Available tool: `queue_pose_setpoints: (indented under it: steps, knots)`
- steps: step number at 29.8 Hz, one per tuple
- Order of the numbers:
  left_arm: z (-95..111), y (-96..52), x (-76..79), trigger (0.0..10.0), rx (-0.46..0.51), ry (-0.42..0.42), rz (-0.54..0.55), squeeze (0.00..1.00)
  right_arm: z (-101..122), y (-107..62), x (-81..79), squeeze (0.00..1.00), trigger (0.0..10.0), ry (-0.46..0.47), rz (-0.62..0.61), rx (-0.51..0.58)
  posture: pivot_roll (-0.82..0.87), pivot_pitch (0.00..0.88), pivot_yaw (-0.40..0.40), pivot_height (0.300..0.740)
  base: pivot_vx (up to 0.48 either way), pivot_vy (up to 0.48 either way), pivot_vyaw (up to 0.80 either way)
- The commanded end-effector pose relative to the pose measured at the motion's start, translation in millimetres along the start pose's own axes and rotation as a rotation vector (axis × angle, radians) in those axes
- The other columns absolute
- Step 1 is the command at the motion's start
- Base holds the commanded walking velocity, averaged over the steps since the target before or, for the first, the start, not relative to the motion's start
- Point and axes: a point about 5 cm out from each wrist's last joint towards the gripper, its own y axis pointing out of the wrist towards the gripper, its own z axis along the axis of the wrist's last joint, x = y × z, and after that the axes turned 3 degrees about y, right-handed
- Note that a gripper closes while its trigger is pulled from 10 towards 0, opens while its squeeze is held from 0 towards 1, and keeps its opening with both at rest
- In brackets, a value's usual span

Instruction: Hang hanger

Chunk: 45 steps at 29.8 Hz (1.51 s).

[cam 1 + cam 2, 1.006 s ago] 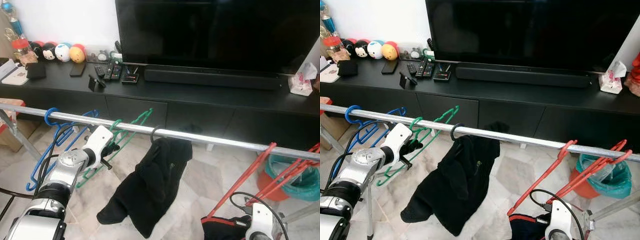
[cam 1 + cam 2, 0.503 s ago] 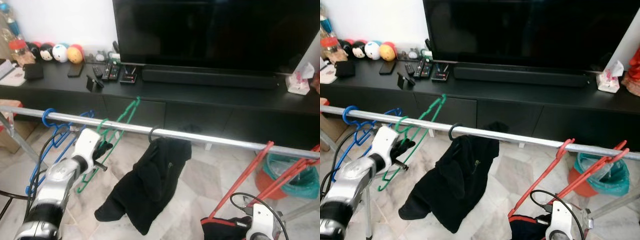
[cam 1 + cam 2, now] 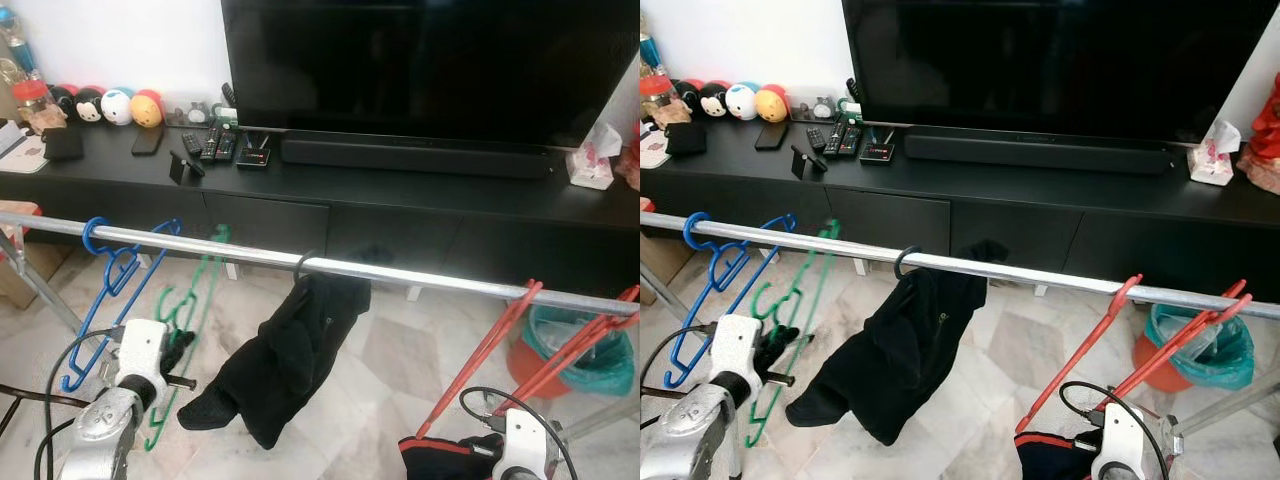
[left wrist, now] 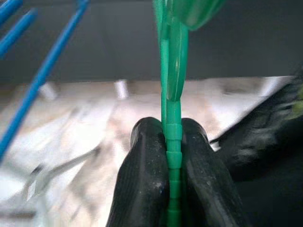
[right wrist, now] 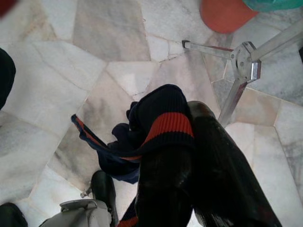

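A green plastic hanger hangs almost upright under the silver rail. One end appears near the rail, but the hook is below it. My left gripper sits low at the left, shut on the hanger's shoulder. The left wrist view shows the green hanger pinched between both black fingers. My right gripper is low at the right, shut on a navy garment with a red stripe.
On the rail hang a blue hanger, a black garment and red hangers. Behind stands a black TV console with remotes and plush toys. An orange bin and a rack leg are at the right.
My left arm has dropped and drawn back toward me with the green hanger, which swung from tilted to nearly upright. The right arm has not moved.
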Motion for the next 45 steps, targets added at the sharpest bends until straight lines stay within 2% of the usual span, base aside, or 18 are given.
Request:
queue_pose_setpoints:
  steps: [1,2,3,4,6,19,25,45]
  knots:
    - [-18.2,-4.0,-6.6,10.0,-0.077,-0.012,0.049,0.00,1.2,-0.1,3.1,0.00,10.0,-0.008,-0.007,0.013,-0.08,0.000,-0.038,0.740,0.000,0.000,0.00]
    - [-18.2,-4.0,-6.6,10.0,-0.077,-0.012,0.049,0.00,1.2,-0.1,3.1,0.00,10.0,-0.008,-0.007,0.013,-0.08,0.000,-0.038,0.740,0.000,0.000,0.00]
    - [-33.2,-7.9,-4.5,10.0,-0.146,-0.024,0.045,0.00,0.0,-0.4,2.6,0.00,10.0,-0.006,-0.008,0.012,-0.09,0.000,-0.031,0.740,0.000,0.000,0.00]
    - [-37.7,-9.4,-3.8,10.0,-0.167,-0.028,0.043,0.00,-0.7,-0.6,2.3,0.00,10.0,-0.005,-0.008,0.011,-0.10,0.000,-0.026,0.740,0.000,0.000,0.00]
    - [-40.7,-10.8,-3.3,10.0,-0.176,-0.046,0.056,0.00,-2.1,-1.1,2.2,0.00,10.0,0.005,-0.013,0.011,-0.10,0.000,-0.020,0.740,0.000,0.000,0.00]
    - [-48.8,-9.6,5.9,10.0,-0.198,-0.057,0.027,0.00,-6.3,-2.3,2.2,0.00,10.0,0.009,-0.018,0.004,-0.10,0.000,-0.017,0.740,0.000,0.000,0.00]
    - [-55.3,-12.8,4.1,10.0,-0.213,-0.065,0.046,0.00,-8.5,-2.9,2.5,0.00,10.0,0.006,-0.017,0.000,-0.09,0.000,-0.024,0.740,-0.299,0.000,0.00]
    - [-54.6,-8.4,7.5,10.0,-0.203,-0.047,0.019,0.00,-9.9,-3.6,1.5,0.00,10.0,0.025,-0.025,0.005,-0.09,0.000,-0.019,0.740,-0.379,0.000,0.00]
